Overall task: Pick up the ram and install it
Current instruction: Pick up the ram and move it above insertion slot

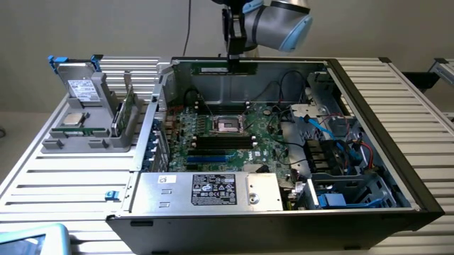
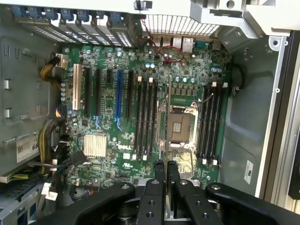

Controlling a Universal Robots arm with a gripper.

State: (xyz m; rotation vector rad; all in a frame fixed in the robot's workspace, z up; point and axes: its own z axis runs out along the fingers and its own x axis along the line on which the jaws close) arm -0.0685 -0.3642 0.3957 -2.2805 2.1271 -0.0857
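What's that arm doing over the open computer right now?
Jaws shut on the ram, held high over the motherboard. Not in a slot yet. Memory slots below look bare; nothing seen in the way.

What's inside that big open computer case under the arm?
A green motherboard with an empty processor socket, black memory slots and cables. A silver labelled box sits over part of the board, hiding what lies beneath it.

The case [image 1: 273, 71] is dull grey sheet metal; counter [image 1: 71, 180] ribbed pale metal; end effector [image 2: 166, 165] matt black; ram [image 1: 209, 69] green circuit board.
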